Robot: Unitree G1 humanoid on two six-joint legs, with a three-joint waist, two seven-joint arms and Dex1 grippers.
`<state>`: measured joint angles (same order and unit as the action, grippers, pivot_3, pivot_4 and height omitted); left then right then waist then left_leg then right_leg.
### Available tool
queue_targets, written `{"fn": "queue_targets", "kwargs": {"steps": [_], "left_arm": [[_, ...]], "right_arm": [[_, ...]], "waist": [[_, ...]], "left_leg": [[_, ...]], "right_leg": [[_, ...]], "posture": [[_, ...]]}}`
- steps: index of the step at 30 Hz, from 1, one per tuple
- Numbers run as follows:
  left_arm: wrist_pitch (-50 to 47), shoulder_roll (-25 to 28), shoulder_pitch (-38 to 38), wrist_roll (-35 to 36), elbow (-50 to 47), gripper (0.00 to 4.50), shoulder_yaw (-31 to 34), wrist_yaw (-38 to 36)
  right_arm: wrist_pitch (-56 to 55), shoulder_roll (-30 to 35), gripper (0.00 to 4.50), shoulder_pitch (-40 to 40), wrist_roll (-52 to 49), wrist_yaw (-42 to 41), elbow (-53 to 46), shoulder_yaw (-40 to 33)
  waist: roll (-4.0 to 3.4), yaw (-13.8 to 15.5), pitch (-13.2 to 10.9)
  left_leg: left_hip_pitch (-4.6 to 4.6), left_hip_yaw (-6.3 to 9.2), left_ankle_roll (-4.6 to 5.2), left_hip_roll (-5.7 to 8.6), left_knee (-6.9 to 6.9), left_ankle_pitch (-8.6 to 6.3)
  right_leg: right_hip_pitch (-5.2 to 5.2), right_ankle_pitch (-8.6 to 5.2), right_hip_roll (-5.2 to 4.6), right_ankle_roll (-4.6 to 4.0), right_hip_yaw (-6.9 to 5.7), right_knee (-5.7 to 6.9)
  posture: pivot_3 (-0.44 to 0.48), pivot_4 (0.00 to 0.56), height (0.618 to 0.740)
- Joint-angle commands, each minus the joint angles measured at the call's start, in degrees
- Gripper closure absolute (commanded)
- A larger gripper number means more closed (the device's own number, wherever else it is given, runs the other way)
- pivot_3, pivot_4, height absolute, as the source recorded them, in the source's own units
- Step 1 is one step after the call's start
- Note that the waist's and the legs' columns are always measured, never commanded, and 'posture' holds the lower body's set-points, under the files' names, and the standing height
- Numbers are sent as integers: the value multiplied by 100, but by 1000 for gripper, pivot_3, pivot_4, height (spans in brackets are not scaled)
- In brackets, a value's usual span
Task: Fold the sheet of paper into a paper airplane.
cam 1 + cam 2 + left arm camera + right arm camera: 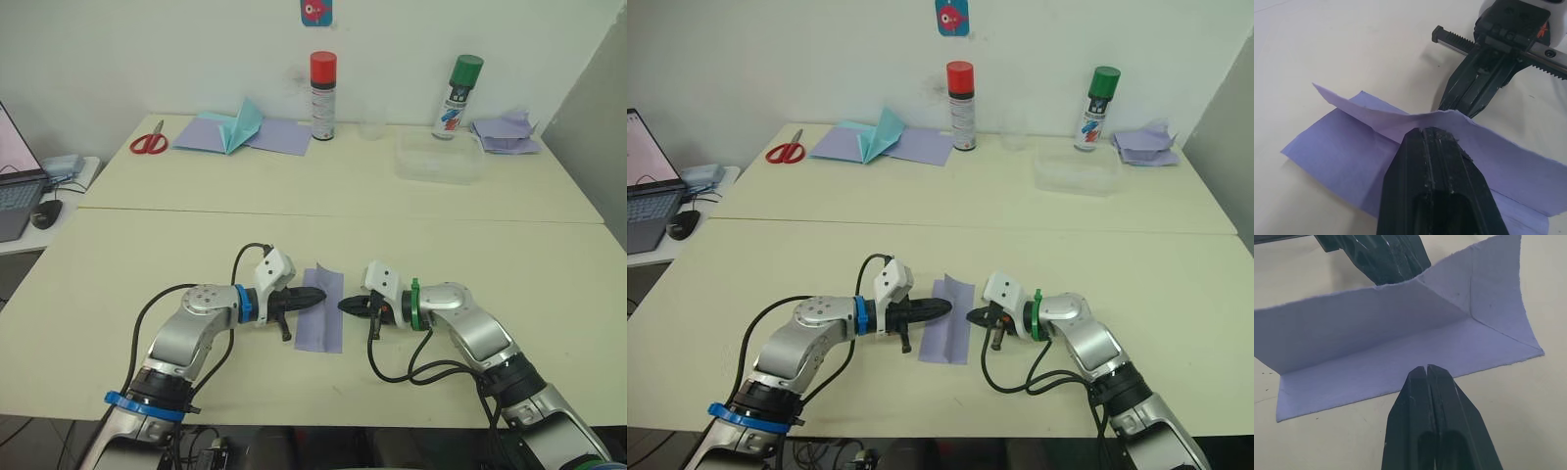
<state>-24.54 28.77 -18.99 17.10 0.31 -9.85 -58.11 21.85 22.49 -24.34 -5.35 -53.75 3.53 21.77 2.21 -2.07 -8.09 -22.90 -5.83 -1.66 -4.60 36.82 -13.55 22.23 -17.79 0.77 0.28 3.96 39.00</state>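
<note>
Left eye view, running left to right along the back of the table [196, 255]: a laptop [18, 191] on a side surface with a mouse [45, 213] beside it, red-handled scissors [150, 141], flat lavender sheets [279, 136] with a teal pointed paper shape [241, 125] standing on them, a red-capped spray can [322, 82], a clear plastic box [439, 157], a green-capped spray can [458, 96] and a crumpled lavender paper pile [506, 132]. All of these sit well apart from the work at the near edge. The table is pale cream, made of two tops with a seam running across, against a white wall with a small sticker [316, 11] high up.

Near the front, the left gripper [312, 295] has its fingers closed together, tips resting on the left part of the sheet of paper [321, 313]. The sheet lies between the two arms, and the right gripper [349, 305], fingers also pressed together and holding nothing, points at its right edge.

Left wrist view reveals what the head cameras flatten: the sheet [1352, 147] is creased lengthwise, one half raised off the table, with a small corner turned up. Right wrist view shows that raised half as a wall behind the flat half, the closed right fingertips [1420, 382] just at the flat half's near edge.
</note>
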Motion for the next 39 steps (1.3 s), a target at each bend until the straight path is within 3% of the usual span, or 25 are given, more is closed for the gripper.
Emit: {"fn": "queue_targets", "kwargs": {"steps": [1,8,11,18,23,28,32,39], "left_arm": [[104,-90,-159,-52,-13,4474,-108,-10],[234,-54,-179,-159,115,4474,-128,-59],[261,-51,-191,-184,141,4500,-137,-82],[286,-56,-207,-232,160,4500,-164,-109],[292,-50,-222,-272,180,4500,-163,-155],[291,-80,-227,-294,176,4500,-163,-179],[229,-121,-227,-225,63,4500,-153,-195],[89,-164,-222,-46,-137,4500,-111,-216]], "right_arm": [[214,31,4500,61,160,80,160,102],[601,-48,4500,43,-87,175,-31,-154],[990,-16,3873,-20,-278,126,-266,-299],[1725,89,1423,-289,-536,297,-777,-623],[2645,-67,1423,-499,-1002,493,-1347,-853],[3569,-322,1423,-593,-1437,826,-1717,-1010],[4603,-730,1423,-670,-1867,1281,-1899,-1384],[5393,-770,1423,-685,-2207,1691,-2065,-1570]], "waist": [[0,1,-1],[1,0,-6],[0,12,-13],[2,23,-38],[-4,13,-50],[-4,29,-49],[-4,29,-49],[-5,26,-50]], "left_leg": [[0,0,0,0,0,0],[-1,0,0,0,0,0],[-3,-1,0,2,1,0],[-13,-1,0,4,2,0],[-29,-1,-1,3,-2,-1],[-113,6,-2,3,7,0],[-120,6,-3,3,8,0],[-125,10,-2,8,11,0]], "right_leg": [[0,0,0,0,0,0],[0,0,0,0,0,0],[0,1,-1,-1,0,0],[7,2,-4,-4,-1,-1],[22,5,-3,-9,-3,-2],[104,14,1,-20,-10,8],[106,14,0,-20,-6,5],[107,14,0,-20,-7,6]], "posture": [[0,150,740],[0,150,740],[0,150,740],[0,150,740],[0,150,740],[0,150,740],[0,150,740],[0,150,740]]}}
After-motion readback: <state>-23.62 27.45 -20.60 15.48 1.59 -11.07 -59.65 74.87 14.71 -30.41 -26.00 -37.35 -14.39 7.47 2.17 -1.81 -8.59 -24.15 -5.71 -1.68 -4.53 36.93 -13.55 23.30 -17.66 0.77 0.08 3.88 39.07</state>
